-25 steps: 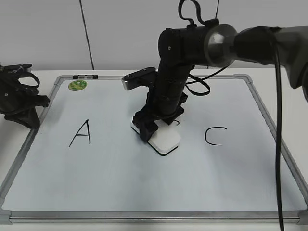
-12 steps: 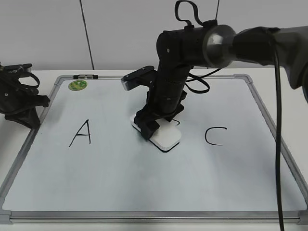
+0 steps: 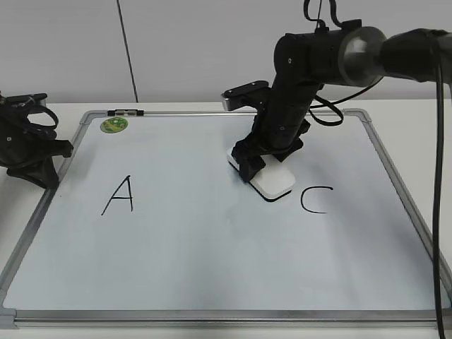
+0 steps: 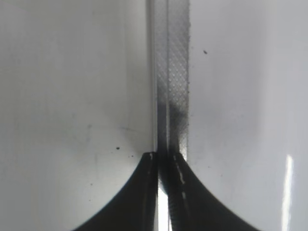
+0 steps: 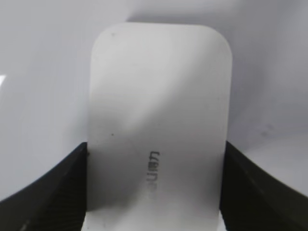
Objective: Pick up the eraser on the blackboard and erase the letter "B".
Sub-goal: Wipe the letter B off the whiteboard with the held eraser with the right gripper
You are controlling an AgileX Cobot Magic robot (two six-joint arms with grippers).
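The blackboard is a pale whiteboard in a grey frame, lying flat on the table. A black "A" is on its left and a black "C" on its right. No letter "B" shows between them. My right gripper is shut on the white eraser, which rests on the board just left of the "C". In the right wrist view the eraser fills the gap between the two fingers. My left gripper sits off the board's left edge, shut and empty.
A small round green magnet sits at the board's far left corner. The board's frame runs under the left gripper. A black cable hangs down at the right edge.
My right gripper has slid the eraser to the right and slightly back, from the middle of the board to just left of the "C". The left arm has not moved.
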